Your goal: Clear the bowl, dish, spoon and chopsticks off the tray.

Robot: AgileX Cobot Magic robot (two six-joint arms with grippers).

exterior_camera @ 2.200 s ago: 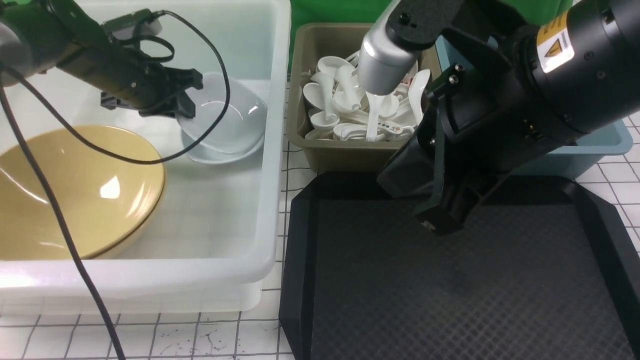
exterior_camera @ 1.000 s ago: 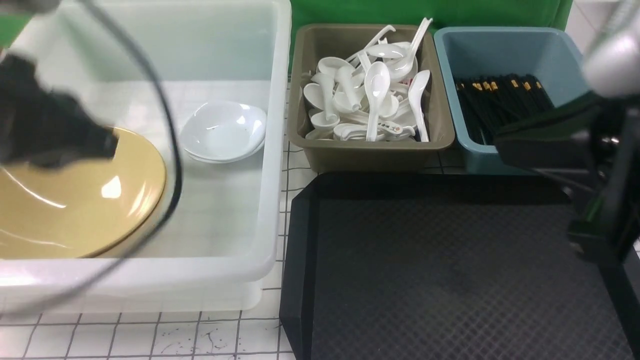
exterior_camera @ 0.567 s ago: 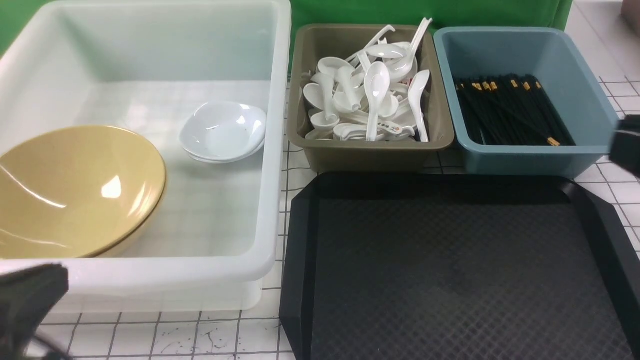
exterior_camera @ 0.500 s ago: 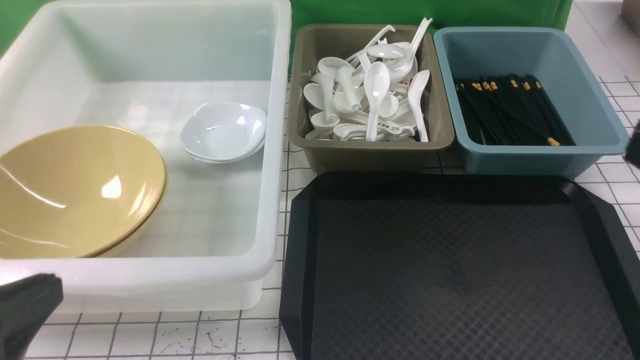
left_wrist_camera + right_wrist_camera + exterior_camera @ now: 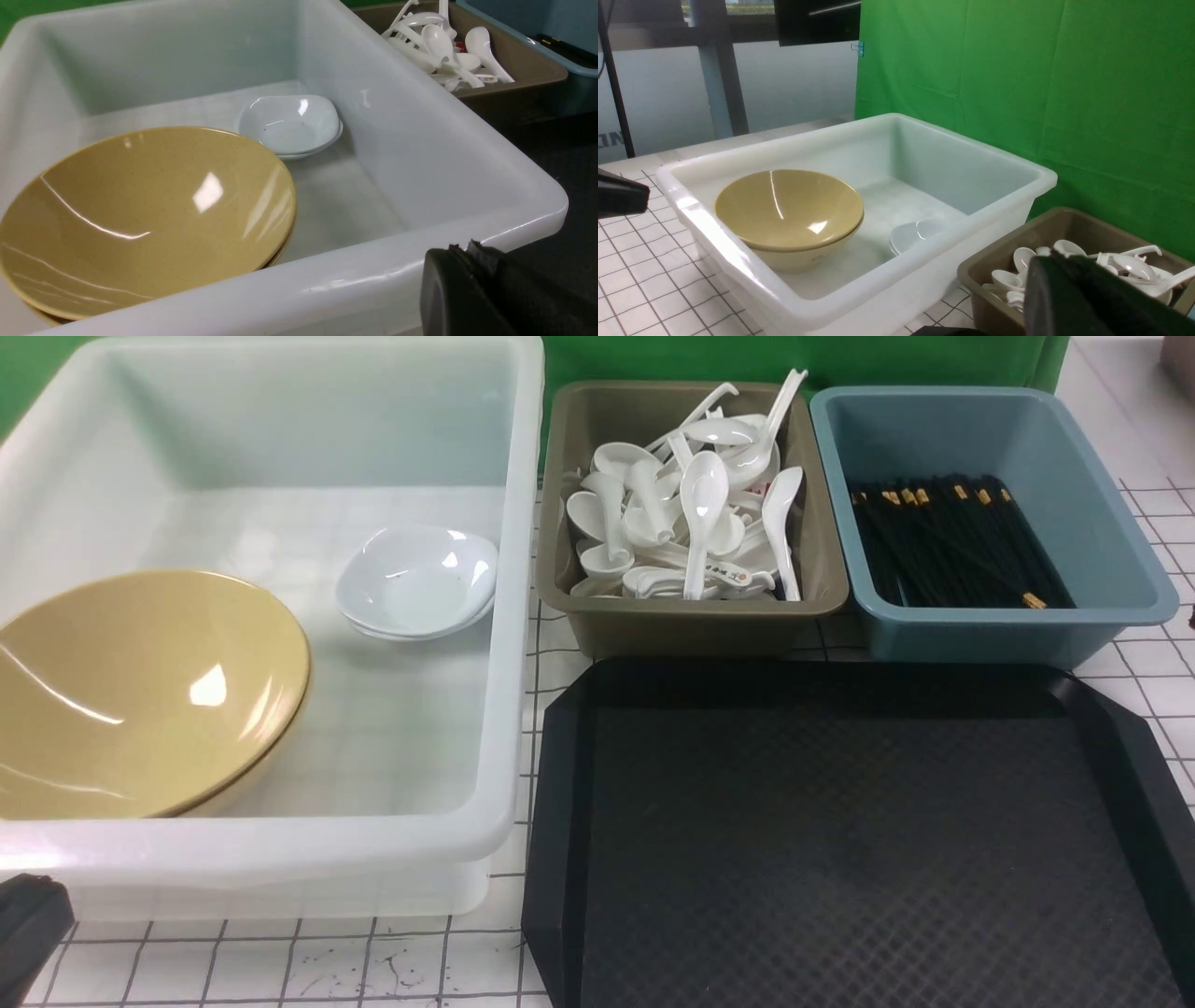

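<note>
The white tub (image 5: 504, 616), translucent smooth plastic with rounded corners, is the biggest thing, on the left of the gridded tabletop (image 5: 373, 961). Just right of it lies the tray (image 5: 840, 840), black, rectangular with cut corners, a raised rim and a diamond-textured floor, its long axis running left to right; nothing rests on it. Inside the tub, the bowl (image 5: 140, 691) is wide, glossy mustard-yellow, tilted with its mouth turned toward the tub's middle; the right wrist view shows a second rim line under it, as of two nested. Behind the tray stand a blue bin (image 5: 1102, 523) and an olive bin (image 5: 822, 588), side by side. The chopsticks (image 5: 952, 546), thin, black, gold-banded, lie in a bundle in the blue bin, pointing front to back with slight slant. The dish (image 5: 415, 581), small, shallow, rounded-square glossy white, sits on the tub floor near its right wall, apart from the bowl. The spoon (image 5: 700, 509) tops a heap of white spoons in the olive bin, scoop away, handle toward the tray.

Only a dark corner of the left gripper (image 5: 472, 289) shows, its jaws closed on nothing. The right gripper (image 5: 1083, 298) is a black edge; its opening cannot be told.
</note>
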